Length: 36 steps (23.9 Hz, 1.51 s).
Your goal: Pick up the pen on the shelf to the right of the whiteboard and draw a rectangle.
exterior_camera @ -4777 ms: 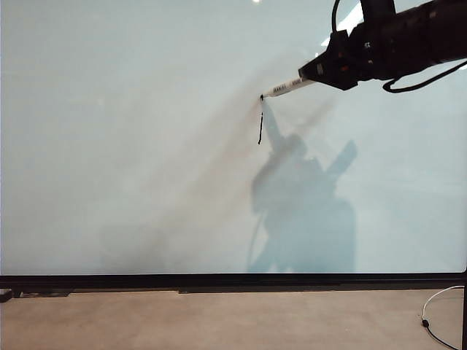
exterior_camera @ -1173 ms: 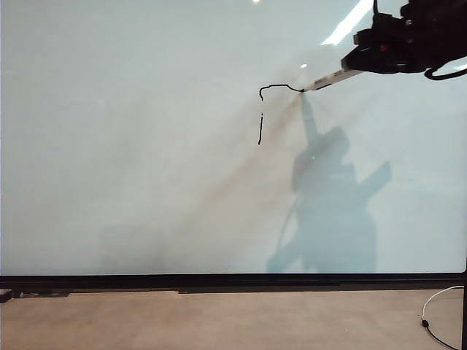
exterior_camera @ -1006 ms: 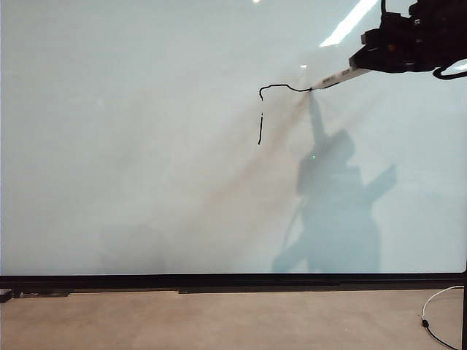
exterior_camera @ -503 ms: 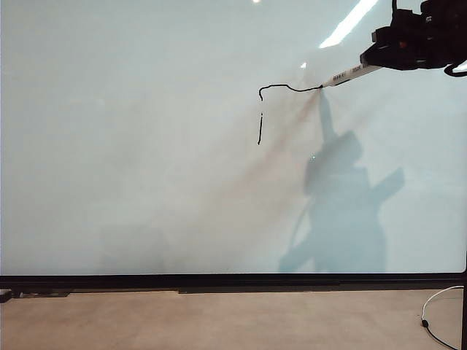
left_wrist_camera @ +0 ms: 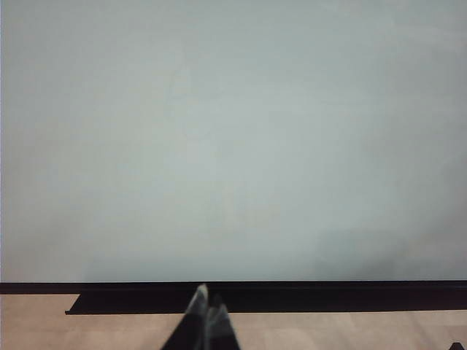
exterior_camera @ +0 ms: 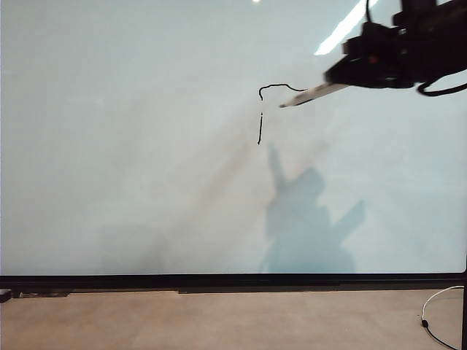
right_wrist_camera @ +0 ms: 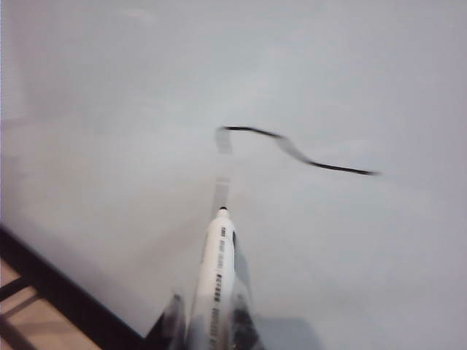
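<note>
Left claw (left_wrist_camera: 206,310) at whiteboard's (left_wrist_camera: 233,146) frame, only wrist-seen.

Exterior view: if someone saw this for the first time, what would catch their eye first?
Probably the black right gripper at the upper right, shut on the pen, whose tip points toward an unfinished black outline on the whiteboard: a wavy top stroke and a short broken vertical stroke below its left end. Next comes the arm's dark shadow lower on the board. The left gripper shows only in its wrist view, shut, near the board's black lower frame.
</note>
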Each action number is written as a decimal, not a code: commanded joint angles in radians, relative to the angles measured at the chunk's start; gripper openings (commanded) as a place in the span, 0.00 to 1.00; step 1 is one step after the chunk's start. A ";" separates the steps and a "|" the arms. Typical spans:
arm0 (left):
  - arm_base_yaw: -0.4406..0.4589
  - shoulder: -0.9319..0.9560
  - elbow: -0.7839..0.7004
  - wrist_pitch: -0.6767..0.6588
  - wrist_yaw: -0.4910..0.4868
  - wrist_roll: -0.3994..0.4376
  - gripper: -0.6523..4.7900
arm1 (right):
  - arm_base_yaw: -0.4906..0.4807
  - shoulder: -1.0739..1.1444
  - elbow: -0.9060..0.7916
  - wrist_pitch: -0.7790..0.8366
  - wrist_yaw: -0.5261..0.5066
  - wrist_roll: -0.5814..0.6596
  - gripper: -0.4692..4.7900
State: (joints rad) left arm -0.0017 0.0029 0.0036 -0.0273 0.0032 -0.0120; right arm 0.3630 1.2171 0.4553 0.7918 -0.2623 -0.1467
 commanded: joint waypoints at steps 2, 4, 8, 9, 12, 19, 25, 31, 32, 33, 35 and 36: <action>-0.001 0.000 0.003 0.006 0.000 0.004 0.11 | 0.007 0.062 0.004 0.095 0.005 0.035 0.08; 0.000 0.000 0.003 0.006 0.000 0.004 0.11 | 0.015 0.100 0.004 0.134 0.006 0.045 0.08; 0.000 0.000 0.003 0.006 0.001 0.004 0.11 | 0.027 0.189 0.011 0.213 0.002 0.068 0.08; 0.000 0.000 0.003 0.006 0.000 0.004 0.11 | 0.027 0.202 0.011 0.227 0.002 0.072 0.08; 0.000 0.000 0.003 0.006 0.000 0.004 0.11 | 0.027 0.230 0.019 0.235 0.001 0.075 0.08; 0.000 0.000 0.003 0.006 0.000 0.004 0.11 | 0.031 0.273 0.061 0.234 -0.003 0.076 0.08; 0.000 0.000 0.003 0.006 0.000 0.004 0.11 | 0.032 0.287 0.072 0.228 -0.003 0.081 0.08; 0.000 0.000 0.003 0.006 0.000 0.004 0.11 | 0.032 0.304 0.073 0.230 -0.002 0.090 0.08; 0.000 0.000 0.003 0.006 0.000 0.004 0.11 | 0.032 0.309 0.073 0.231 -0.002 0.090 0.08; 0.000 0.000 0.003 0.006 0.000 0.004 0.11 | 0.032 0.313 0.074 0.231 -0.002 0.090 0.08; 0.000 0.000 0.003 0.006 0.000 0.004 0.11 | 0.032 0.319 0.074 0.231 0.000 0.090 0.08; 0.000 0.000 0.003 0.006 0.000 0.004 0.11 | 0.032 0.321 0.075 0.231 0.002 0.090 0.08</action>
State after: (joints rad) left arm -0.0017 0.0029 0.0036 -0.0273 0.0032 -0.0124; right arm 0.3931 1.5383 0.5243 1.0054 -0.2619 -0.0631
